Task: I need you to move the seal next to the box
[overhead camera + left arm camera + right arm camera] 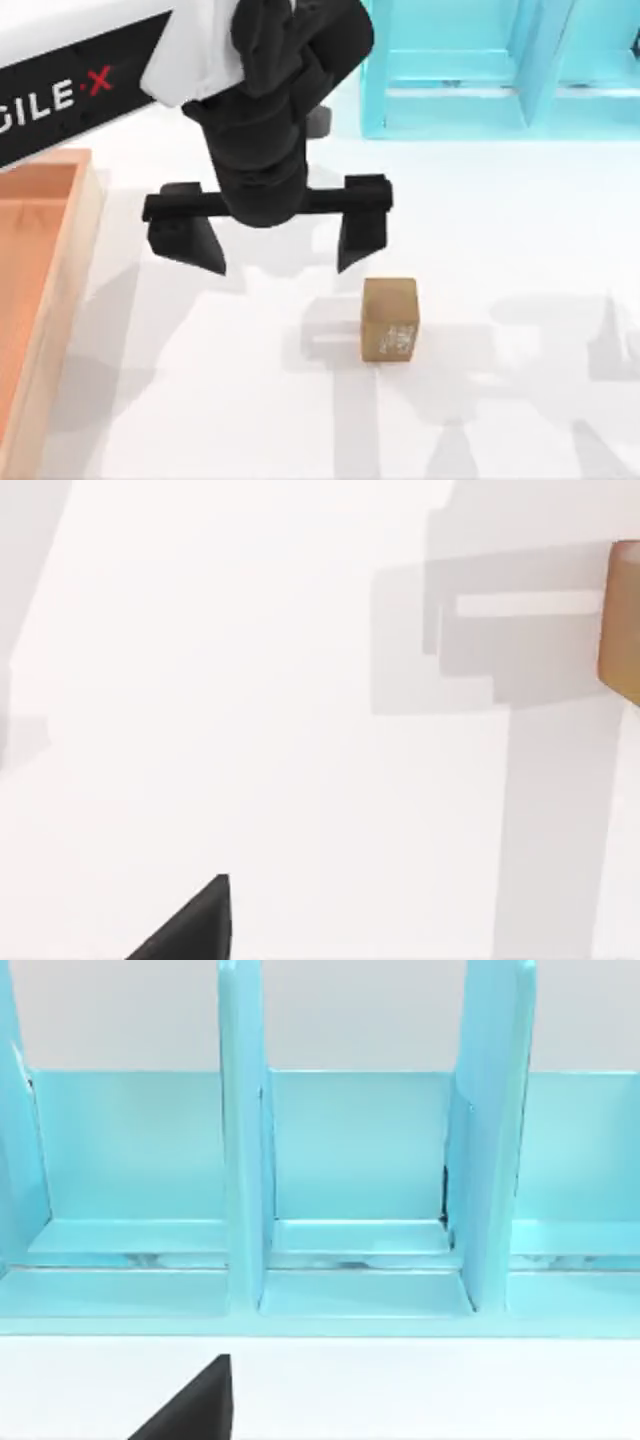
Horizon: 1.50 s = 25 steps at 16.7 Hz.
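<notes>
**Seal not yet grasped, move to the box not begun**

Seal (389, 320) sits near the front of the table, a little right of centre, upright on the white table (500, 250) with its whitish speckled mark on the near face. Nothing is touching it. It stands well apart from the box (45, 290), which lies along the left edge of the table, so the placing is entirely undone.

Just beyond the seal, my left gripper (278, 245) hangs over the table with its fingers spread wide apart and empty. The right-hand finger is just beside the seal's far edge; the gap between the fingers lies to the seal's left, not over it. I judge that I must line up on the block, come down, close, then carry it left and set it beside the box's rim.

Farther back stands a turquoise shelf frame (470, 70), which plays no part.

Much is cut off. The box runs out of the top view at the left. My left wrist view catches just a sliver of the seal (624, 620) at its edge. My right wrist camera faces the shelf frame (350, 1160); whether my right fingers are apart or together I cannot tell.
</notes>
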{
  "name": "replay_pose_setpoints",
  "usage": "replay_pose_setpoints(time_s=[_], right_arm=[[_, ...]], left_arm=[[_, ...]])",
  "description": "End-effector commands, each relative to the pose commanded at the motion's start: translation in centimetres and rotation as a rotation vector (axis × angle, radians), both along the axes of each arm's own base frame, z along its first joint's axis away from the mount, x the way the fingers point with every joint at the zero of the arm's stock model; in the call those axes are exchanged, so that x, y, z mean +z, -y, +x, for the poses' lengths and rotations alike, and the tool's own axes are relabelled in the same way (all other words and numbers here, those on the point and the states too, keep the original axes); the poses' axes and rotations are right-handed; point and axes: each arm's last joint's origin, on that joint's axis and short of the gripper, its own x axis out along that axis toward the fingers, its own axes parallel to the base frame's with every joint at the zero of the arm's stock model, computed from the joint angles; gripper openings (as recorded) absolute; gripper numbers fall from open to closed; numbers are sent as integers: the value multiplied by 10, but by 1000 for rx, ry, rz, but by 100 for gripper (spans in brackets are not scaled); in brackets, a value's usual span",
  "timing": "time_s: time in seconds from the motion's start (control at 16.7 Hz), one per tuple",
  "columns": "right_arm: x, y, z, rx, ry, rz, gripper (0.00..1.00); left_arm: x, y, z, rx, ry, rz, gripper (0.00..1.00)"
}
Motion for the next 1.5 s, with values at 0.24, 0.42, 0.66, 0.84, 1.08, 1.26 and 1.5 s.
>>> replay_pose_setpoints(time_s=[0.24, 0.42, 0.66, 0.84, 1.08, 1.26, 1.5], right_arm=[[0, 0, 0, 0, 0, 0, 100], [0, 0, 0, 0, 0, 0, 100], [0, 0, 0, 0, 0, 0, 100], [0, 0, 0, 0, 0, 0, 100], [0, 0, 0, 0, 0, 0, 100], [0, 0, 0, 0, 0, 0, 100], [0, 0, 0, 0, 0, 0, 100]], left_arm=[[-13, 60, 16, 12, -55, 56, 100], [-19, 90, 20, 18, -57, 70, 100], [-22, 104, 20, 22, -53, 74, 100], [-22, 104, 20, 22, -53, 74, 100], [-32, 104, 22, 22, -53, 74, 100], [-63, 106, 23, 22, -52, 73, 100], [-108, 105, 22, 22, -51, 71, 100]])
